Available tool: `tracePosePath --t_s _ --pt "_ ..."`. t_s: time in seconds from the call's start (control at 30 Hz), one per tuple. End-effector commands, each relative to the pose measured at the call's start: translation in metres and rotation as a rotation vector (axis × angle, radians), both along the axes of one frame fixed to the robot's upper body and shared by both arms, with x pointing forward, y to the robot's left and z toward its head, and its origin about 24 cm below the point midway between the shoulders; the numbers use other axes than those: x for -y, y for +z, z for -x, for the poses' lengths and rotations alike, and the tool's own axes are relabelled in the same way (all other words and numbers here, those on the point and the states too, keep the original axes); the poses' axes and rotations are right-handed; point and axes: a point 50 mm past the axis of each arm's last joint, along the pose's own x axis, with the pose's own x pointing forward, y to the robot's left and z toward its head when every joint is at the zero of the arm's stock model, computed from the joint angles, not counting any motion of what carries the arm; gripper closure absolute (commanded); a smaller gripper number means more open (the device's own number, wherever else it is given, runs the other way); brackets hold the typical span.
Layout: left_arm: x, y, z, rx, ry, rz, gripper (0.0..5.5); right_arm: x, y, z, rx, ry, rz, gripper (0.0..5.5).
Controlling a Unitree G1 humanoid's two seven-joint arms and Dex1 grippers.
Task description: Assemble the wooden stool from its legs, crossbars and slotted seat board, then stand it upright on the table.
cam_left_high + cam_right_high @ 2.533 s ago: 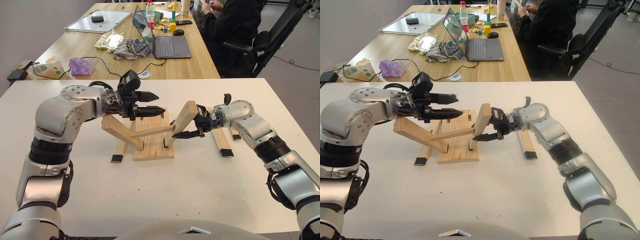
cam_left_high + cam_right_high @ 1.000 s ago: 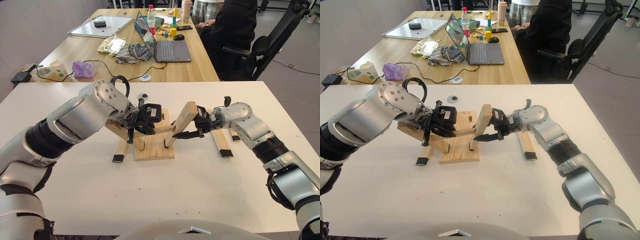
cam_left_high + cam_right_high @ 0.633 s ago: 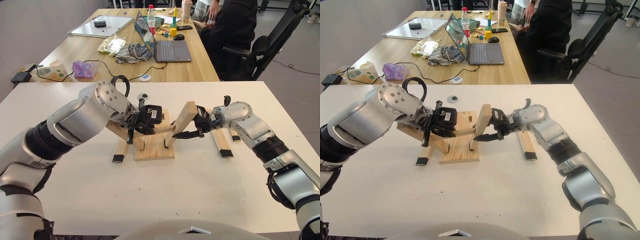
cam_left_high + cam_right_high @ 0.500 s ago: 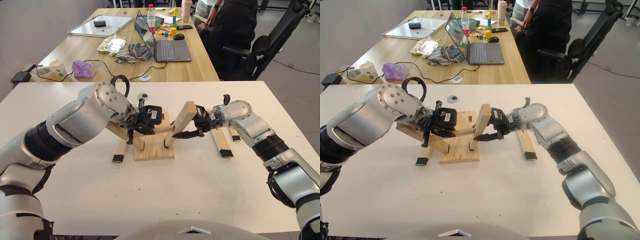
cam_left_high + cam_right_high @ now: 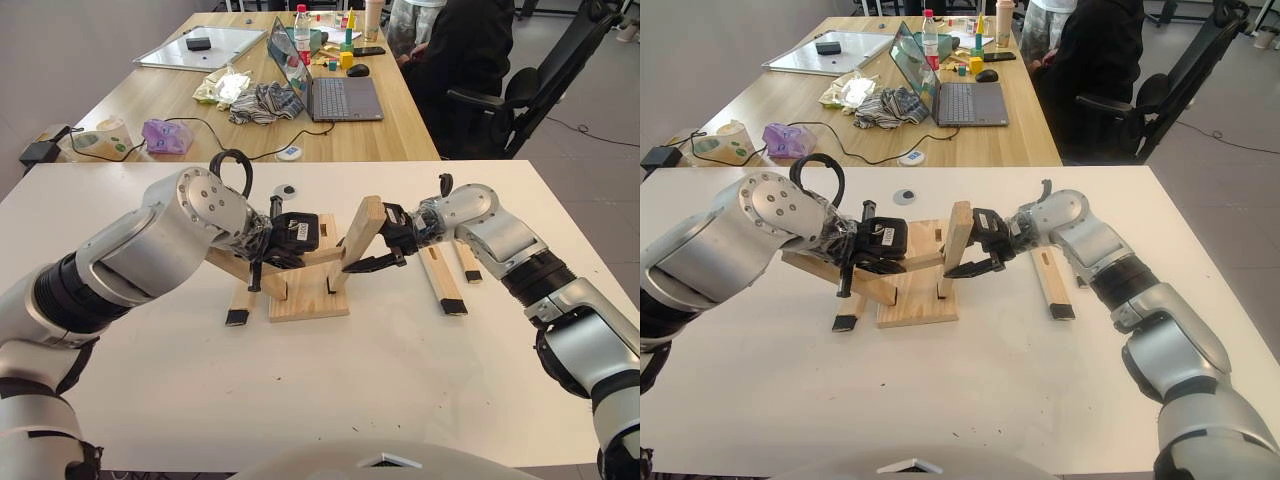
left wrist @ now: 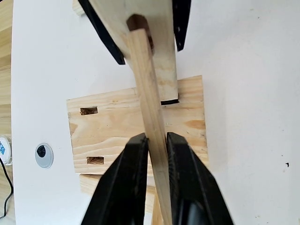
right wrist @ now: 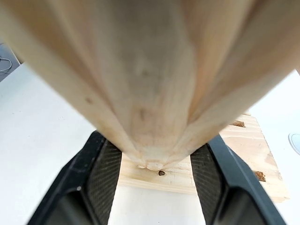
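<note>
The slotted seat board lies flat on the white table. My left gripper is shut on a thin crossbar just above the board. One end of the crossbar sits at a hole of the wooden leg that my right gripper is shut on. That leg stands tilted over the board's right side, with the black fingers on either side of it. A second leg slants down under my left gripper to the board's left edge.
Two loose legs lie on the table right of the board, and another leg lies along its left side. A grey grommet is set in the table behind. A cluttered desk with a laptop stands beyond.
My left gripper turned from lying above the parts to gripping the crossbar. My right gripper has shifted its leg slightly left and more upright. The camera has also shifted a little.
</note>
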Motion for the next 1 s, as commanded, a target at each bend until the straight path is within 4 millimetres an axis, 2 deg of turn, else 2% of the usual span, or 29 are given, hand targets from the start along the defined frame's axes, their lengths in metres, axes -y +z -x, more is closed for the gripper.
tracePosePath --t_s 0.03,0.1,0.17,0.2,0.3,0.5,0.6,0.73,1.0 --pt "0.004 -0.069 0.037 -0.325 -0.156 -0.089 5.05 0.085 -0.143 0.086 -0.541 0.299 1.157 3.45" --pt "0.004 -0.070 0.034 -0.322 -0.138 -0.088 5.05 0.081 -0.142 0.086 -0.543 0.303 1.144 3.45" --pt "0.005 -0.065 0.021 -0.312 -0.061 -0.035 5.05 0.075 -0.140 0.086 -0.552 0.293 1.109 3.45" --pt "0.006 -0.060 0.015 -0.314 -0.029 -0.004 4.67 0.074 -0.139 0.087 -0.555 0.292 1.097 3.45" --pt "0.007 -0.043 0.004 -0.312 0.031 0.082 4.22 0.072 -0.139 0.090 -0.564 0.279 1.077 3.45" --pt "0.007 -0.002 -0.012 -0.283 0.069 0.226 4.22 0.072 -0.144 0.093 -0.570 0.259 1.058 3.45" --pt "0.004 -0.006 -0.010 -0.290 0.057 0.181 4.22 0.072 -0.148 0.093 -0.572 0.253 1.054 3.45" --pt "0.007 -0.009 -0.009 -0.265 0.031 0.163 4.88 0.071 -0.149 0.093 -0.572 0.257 1.060 3.45" --pt "0.023 -0.022 0.012 -0.235 -0.134 0.078 4.91 0.079 -0.149 0.103 -0.640 0.350 1.143 3.45"
